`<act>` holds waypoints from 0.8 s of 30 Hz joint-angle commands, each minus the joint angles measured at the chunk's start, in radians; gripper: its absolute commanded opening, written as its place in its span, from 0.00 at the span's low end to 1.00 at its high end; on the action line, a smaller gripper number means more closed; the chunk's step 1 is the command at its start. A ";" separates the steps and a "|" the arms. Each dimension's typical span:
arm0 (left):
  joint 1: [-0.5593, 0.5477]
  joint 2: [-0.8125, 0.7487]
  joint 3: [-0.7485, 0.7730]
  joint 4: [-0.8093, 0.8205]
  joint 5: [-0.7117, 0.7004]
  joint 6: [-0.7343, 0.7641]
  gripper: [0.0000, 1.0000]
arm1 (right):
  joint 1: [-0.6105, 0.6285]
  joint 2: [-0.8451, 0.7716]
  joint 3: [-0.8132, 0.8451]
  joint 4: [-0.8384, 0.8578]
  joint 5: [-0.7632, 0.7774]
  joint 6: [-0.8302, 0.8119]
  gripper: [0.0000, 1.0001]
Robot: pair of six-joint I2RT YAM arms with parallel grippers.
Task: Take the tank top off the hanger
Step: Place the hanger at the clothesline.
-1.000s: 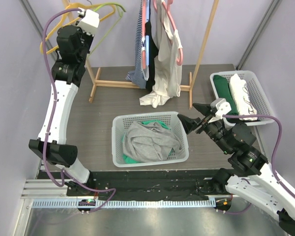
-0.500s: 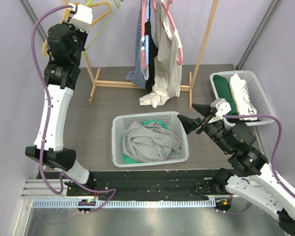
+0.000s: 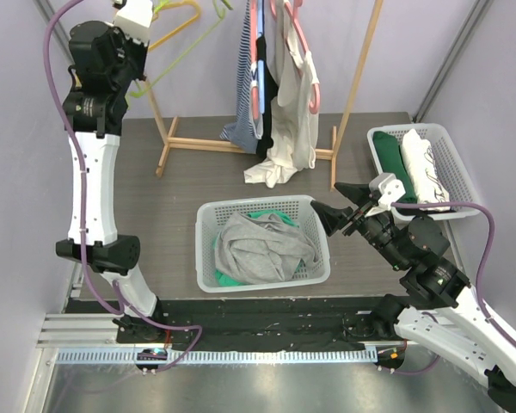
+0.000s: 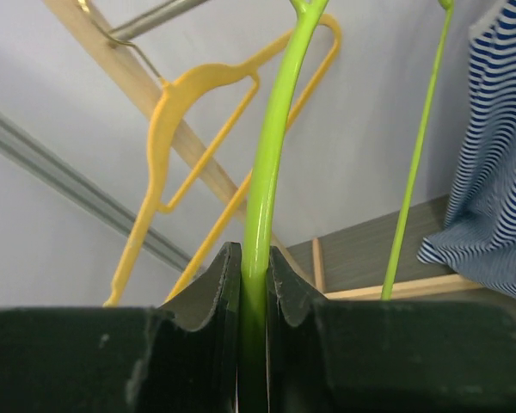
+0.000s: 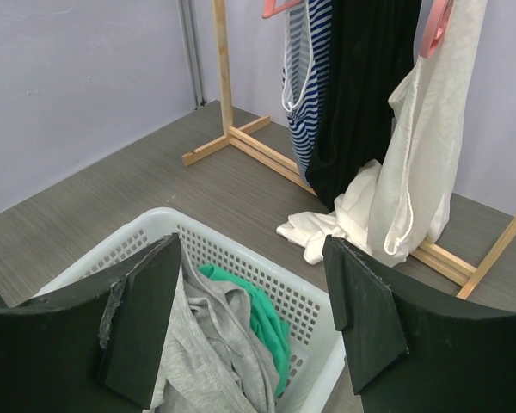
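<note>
Dark tabletop (image 3: 155, 215), lilac walls; grey tank top (image 3: 258, 245) lies in white basket (image 3: 208, 249), centre frame. Left gripper (image 4: 254, 284) — arm upright, upper left — clamped on green hanger (image 4: 271, 146); right gripper (image 5: 251, 258) wide apart, empty, beside basket.

Two baskets (image 3: 208, 249) (image 3: 448, 163), one rack (image 3: 359, 67)

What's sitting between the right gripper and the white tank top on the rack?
In the right wrist view: the far rim of the basket, which holds grey and green clothes, then bare floor up to the tank top.
</note>
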 commanded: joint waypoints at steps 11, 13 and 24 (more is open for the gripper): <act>0.009 0.002 -0.005 -0.046 0.115 -0.003 0.00 | 0.006 -0.002 0.014 0.040 -0.033 0.014 0.72; 0.009 0.002 -0.013 -0.040 0.106 -0.002 0.00 | 0.006 -0.002 0.017 0.040 -0.036 0.014 0.72; 0.045 0.030 -0.005 -0.026 0.021 -0.034 0.00 | 0.006 0.008 0.025 0.029 -0.043 0.014 0.70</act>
